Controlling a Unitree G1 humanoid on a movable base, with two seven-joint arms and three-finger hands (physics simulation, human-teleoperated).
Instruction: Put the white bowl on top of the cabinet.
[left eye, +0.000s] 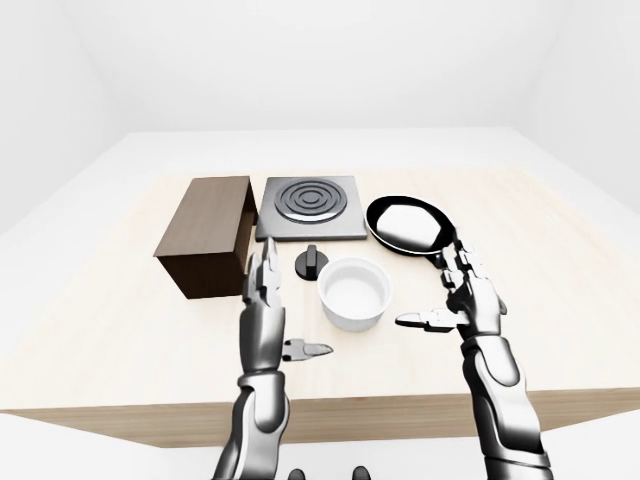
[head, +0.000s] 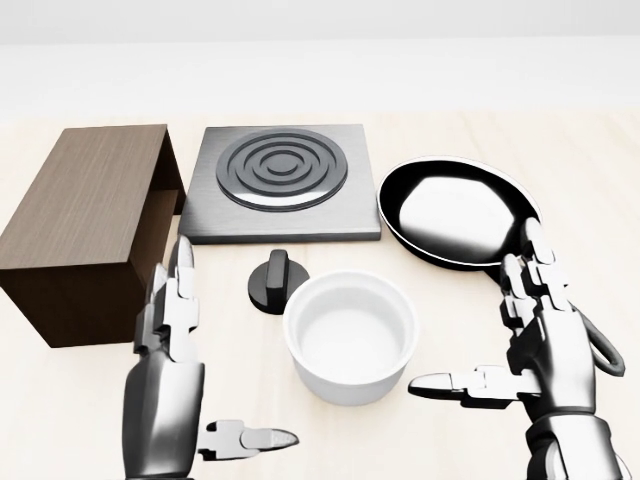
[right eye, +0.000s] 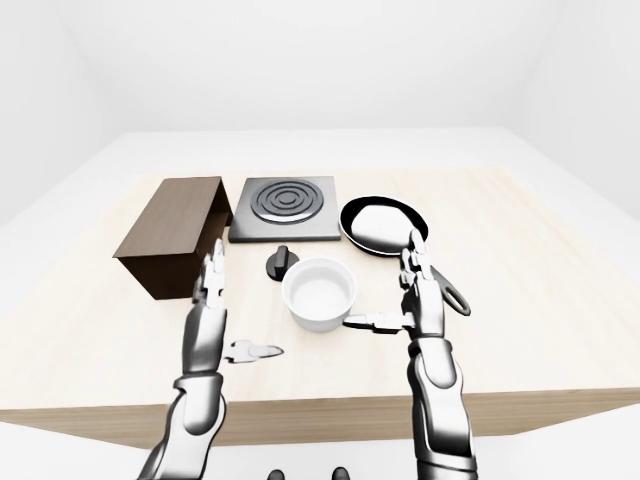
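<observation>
Item 1. Left hand (head: 175, 345): fingers (head: 180, 285) straight and spread, thumb jutting sideways toward 3 o'clock, clamped on nothing. It stood at 9 o'clock of the bowl, clear of it, in the head view.

Item 2. Right hand (head: 540, 340): fingers (head: 535, 265) likewise extended and apart, thumb pointing toward 9 o'clock at the bowl's wall, near but not touching. It stood at 3 o'clock of the bowl.

Item 3. White bowl (head: 350, 335): upright on the table (left eye: 110, 330) between both hands; round, thick-walled, plain white, apparently empty, rim level. Smooth, steep sides; likely slippery under a two-sided squeeze.

Item 4. Cabinet (head: 85, 225): dark wood, at 10 o'clock of the bowl, flat top bare.

Item 5. Neighbours: black knob (head: 275, 280) at 11 o'clock, just beside the bowl; stove plate (head: 285, 180) at 12; frying pan (head: 455, 215) at 1 to 2 o'clock, its handle behind the right hand.

Risks, judged: uneven closing could push the bowl sideways into the knob; the right hand could knock the pan handle; a weak pinch could drop the bowl during the lift toward 10 o'clock; a low carry could strike the cabinet's edge.
</observation>
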